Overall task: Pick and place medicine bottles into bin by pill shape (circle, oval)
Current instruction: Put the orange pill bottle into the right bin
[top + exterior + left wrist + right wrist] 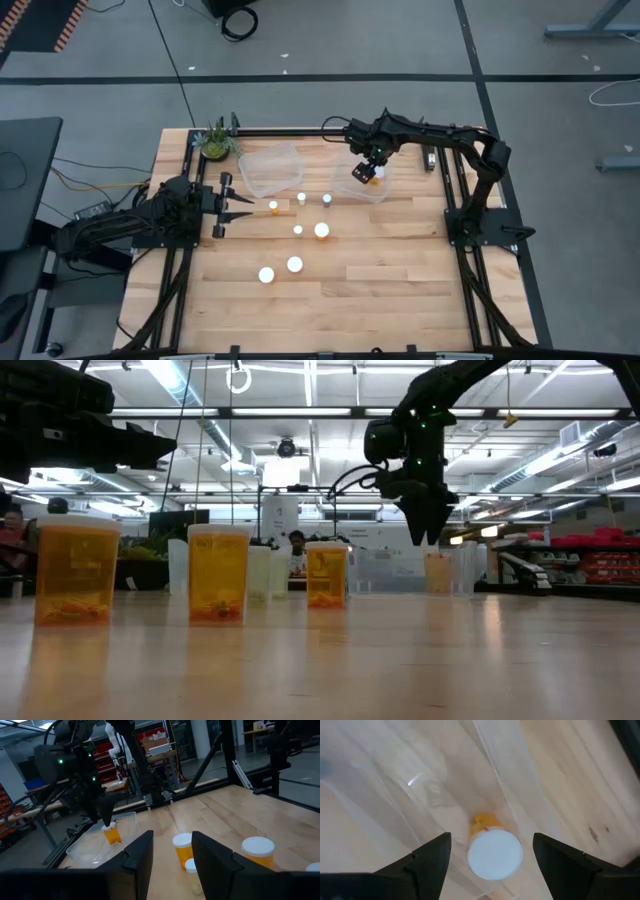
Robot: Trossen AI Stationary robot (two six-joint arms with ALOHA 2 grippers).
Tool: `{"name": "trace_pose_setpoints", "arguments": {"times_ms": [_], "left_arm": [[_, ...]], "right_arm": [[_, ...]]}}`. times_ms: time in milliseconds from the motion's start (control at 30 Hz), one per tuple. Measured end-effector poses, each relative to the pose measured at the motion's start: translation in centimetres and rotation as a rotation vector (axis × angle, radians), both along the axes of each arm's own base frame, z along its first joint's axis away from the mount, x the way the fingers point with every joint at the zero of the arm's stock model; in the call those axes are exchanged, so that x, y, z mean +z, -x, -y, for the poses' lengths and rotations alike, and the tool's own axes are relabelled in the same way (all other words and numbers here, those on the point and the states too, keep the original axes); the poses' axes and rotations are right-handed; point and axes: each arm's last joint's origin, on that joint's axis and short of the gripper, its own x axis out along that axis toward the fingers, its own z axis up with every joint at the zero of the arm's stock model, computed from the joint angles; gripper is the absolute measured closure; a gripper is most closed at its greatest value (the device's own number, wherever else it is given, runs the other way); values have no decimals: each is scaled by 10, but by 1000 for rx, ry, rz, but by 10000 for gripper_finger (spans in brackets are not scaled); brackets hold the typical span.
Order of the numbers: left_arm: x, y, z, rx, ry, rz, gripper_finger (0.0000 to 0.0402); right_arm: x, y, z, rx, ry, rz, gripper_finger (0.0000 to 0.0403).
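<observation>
Seven white-capped medicine bottles [294, 264] stand upright on wood; an eighth [492, 849] sits in the bin [362, 185].

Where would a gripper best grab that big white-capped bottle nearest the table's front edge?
Probably from straight above, fingers closing on opposite sides of the round cap or the body just under it. The bottle stands upright with open wood around it; its neighbour stands apart.

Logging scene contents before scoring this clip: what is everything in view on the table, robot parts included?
loose medicine bottles: seven, white caps, orange or paler bodies, mid-table
binned bottle: one, orange with white cap, upright in the right bin
left bin: one, clear, far side of the table, nothing visible in it
right bin: one, clear, beside the left bin
plant: one, green, far left corner
table: one, light wood
left hand: open, raised at the table's left side
right hand: open, above the binned bottle, not touching it
</observation>
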Motion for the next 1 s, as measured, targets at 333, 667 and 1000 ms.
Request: {"name": "trace_pose_setpoints", "arguments": {"times_ms": [333, 667, 1000], "left_arm": [[0, 0, 0, 0, 0, 0, 259], [0, 0, 0, 0, 0, 0, 260], [0, 0, 0, 0, 0, 0, 256]], "right_arm": [[23, -31, -43, 132, 68, 81, 113], [27, -60, -107, 256, 74, 185, 113], [20, -74, -139, 302, 64, 236, 113]]}}
